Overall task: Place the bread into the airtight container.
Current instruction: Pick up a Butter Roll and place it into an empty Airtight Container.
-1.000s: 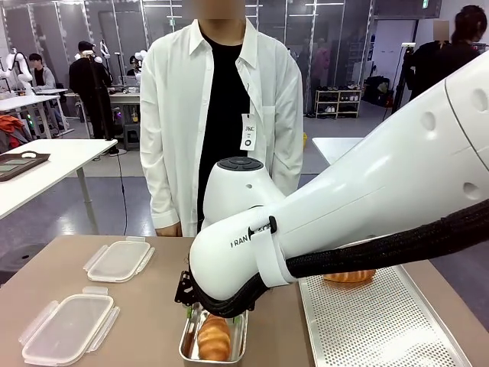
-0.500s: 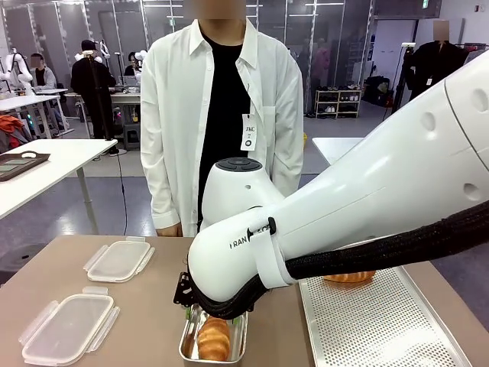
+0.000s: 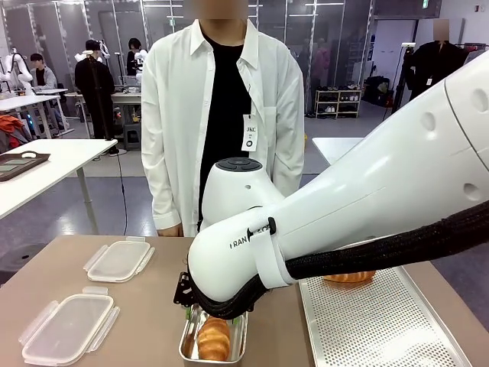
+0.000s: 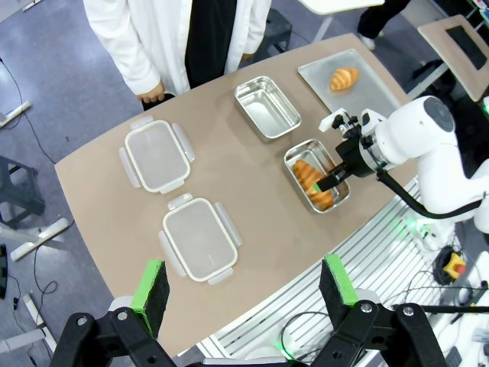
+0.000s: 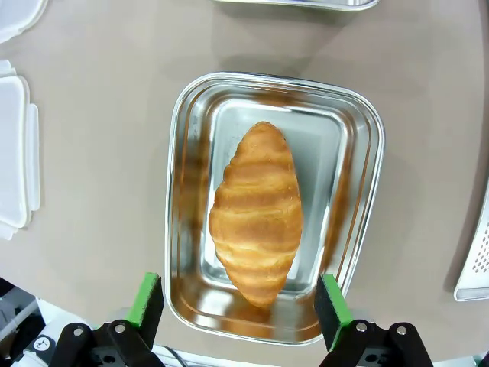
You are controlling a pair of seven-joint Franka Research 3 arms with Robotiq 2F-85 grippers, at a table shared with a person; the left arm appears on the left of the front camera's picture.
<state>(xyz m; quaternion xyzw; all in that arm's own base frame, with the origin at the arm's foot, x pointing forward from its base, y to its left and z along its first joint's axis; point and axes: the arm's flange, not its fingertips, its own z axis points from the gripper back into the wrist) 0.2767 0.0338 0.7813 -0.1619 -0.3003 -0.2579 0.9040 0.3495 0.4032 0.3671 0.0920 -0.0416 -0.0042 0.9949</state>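
Note:
A golden croissant, the bread [image 5: 256, 212], lies inside a rectangular steel airtight container [image 5: 183, 229] at the table's near edge [image 3: 214, 339]. My right gripper [image 5: 238, 302] hovers straight above it, open, its green pads standing either side of the bread without touching it. From high above the table, my left gripper [image 4: 244, 283] is open with nothing in it. The same container with the bread [image 4: 315, 174] lies below it, and the right arm's gripper [image 4: 336, 167] is over it. The right arm's white body hides much of the table in the front view.
A second croissant [image 4: 344, 77] lies on a perforated metal tray [image 3: 382, 321] at the right. An empty steel container [image 4: 267, 106] sits beyond the filled one. Two clear plastic lids [image 3: 119, 260] [image 3: 67, 327] lie at the left. A person in a white shirt [image 3: 221, 115] stands at the far edge.

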